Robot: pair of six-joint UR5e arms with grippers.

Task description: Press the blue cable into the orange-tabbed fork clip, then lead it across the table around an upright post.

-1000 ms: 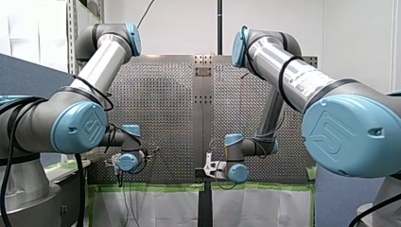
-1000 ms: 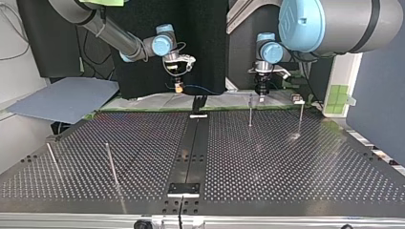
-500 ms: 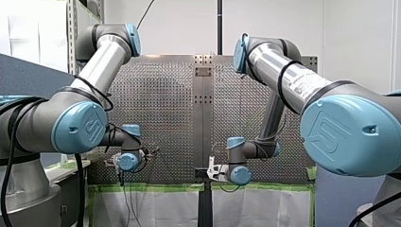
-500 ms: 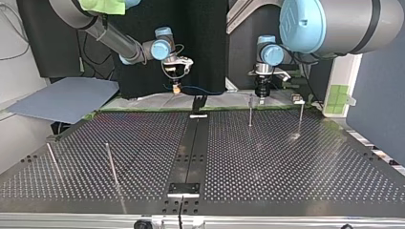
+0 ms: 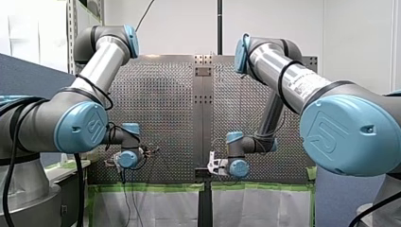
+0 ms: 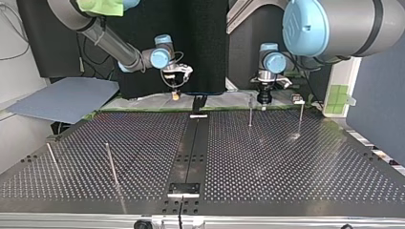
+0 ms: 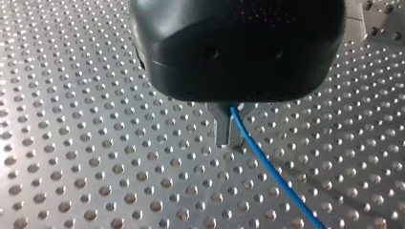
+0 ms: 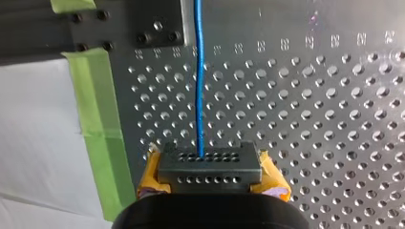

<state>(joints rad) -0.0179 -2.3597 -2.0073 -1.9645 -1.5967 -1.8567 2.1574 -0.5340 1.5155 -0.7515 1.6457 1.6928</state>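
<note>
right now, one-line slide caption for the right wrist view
Right gripper with yellow pads holds the blue cable, which runs straight ahead over the perforated table.

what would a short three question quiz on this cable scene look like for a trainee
1. True or false: the blue cable lies loose, held by neither end effector.
2. How many upright posts stand on the table in the top view? A two, B four, C six.
3. Fill in: my right end effector has ____ pads.
Key: 1 false, my left end effector and my right both grip it; 2 B; 3 yellow.
</note>
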